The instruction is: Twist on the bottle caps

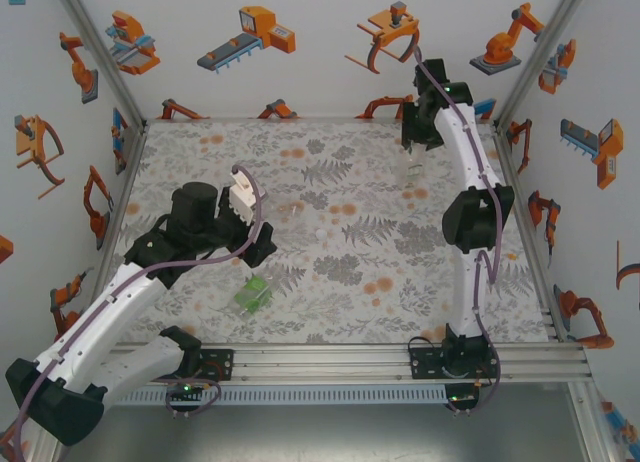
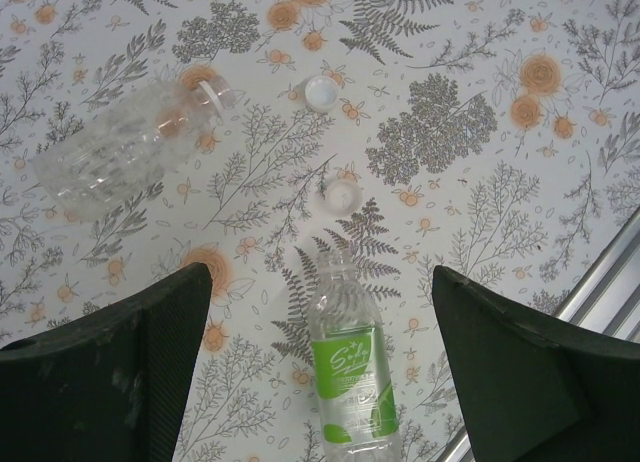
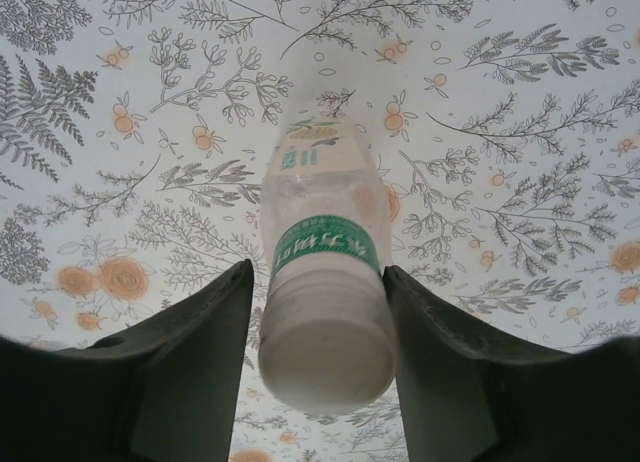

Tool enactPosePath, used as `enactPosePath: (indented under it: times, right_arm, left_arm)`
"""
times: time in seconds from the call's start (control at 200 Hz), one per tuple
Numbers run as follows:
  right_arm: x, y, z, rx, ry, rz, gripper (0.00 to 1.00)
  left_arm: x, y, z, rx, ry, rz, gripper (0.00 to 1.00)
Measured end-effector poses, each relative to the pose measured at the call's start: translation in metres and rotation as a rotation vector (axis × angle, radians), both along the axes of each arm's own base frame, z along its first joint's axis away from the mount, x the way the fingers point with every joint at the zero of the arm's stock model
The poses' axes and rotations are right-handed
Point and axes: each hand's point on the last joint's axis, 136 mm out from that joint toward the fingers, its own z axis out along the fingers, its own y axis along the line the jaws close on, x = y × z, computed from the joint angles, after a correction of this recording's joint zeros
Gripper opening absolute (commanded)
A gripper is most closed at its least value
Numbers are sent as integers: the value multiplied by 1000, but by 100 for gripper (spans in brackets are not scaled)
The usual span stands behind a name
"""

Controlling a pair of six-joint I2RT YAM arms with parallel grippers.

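- The small plastic green-labelled bottle (image 2: pixel 350 377) lay on its side on your floral-print bench (image 1: pixel 340 307). Its bare neck pointed at a tiny round white screw cap (image 2: pixel 340 194) just beyond it.
- The clear plastic ribbed bottle (image 2: pixel 115 152) also lay on its side, up and to the left in your left wrist view. It had a white ring at its mouth, and I could not tell whether that was a cap seated there.
- The third, a clear banded bottle (image 3: pixel 322 247) with a green label strip, stood upright toward the far right of the bench under your right arm. Its near end was too blurred to read.
- You had three bottles in all and two loose caps. The second white cap (image 2: pixel 320 92) lay near the ribbed bottle's mouth.
- Your left pincer (image 2: pixel 320 274) hung above the green-labelled bottle with its fingers wide apart, gripping nothing.
- Your right pincer (image 3: pixel 318 272) had one finger close on each side of the banded bottle. I could not tell whether they pressed it.
- The green-labelled bottle lay near the aluminium rail (image 2: pixel 600 272) along the near edge.
- A broad stretch of bench lay between your two arms. White walls with orange robot prints (image 1: pixel 300 72) closed the other three sides.
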Motion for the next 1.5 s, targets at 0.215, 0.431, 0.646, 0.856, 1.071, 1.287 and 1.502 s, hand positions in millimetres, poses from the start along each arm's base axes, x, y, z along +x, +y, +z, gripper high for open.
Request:
enactPosePath:
  times: [0.215,0.431,0.646,0.856,1.071,1.287,1.502]
  right_arm:
    - [3,0,28,5,-58,4,59]
    - [-2,-3,67,-3,-138,15,59]
    - [-35,7,115,-5,-207,68,59]
    - [-93,88,133,55,-249,345,60]
    - [-136,193,71,192,-203,712,69]
    - [-155,260,13,334,-202,958,83]
    - [-144,310,-16,414,-299,1158,85]
  left_arm:
    - [-1,1,0,-1,2,4,83]
    - [3,5,0,-11,16,41,83]
    - [18,19,-3,-25,49,148,83]
    - [32,36,-8,-50,97,269,82]
    - [38,47,-7,-83,120,352,82]
    - [41,62,0,-123,121,421,86]
    - [40,76,1,-145,134,469,87]
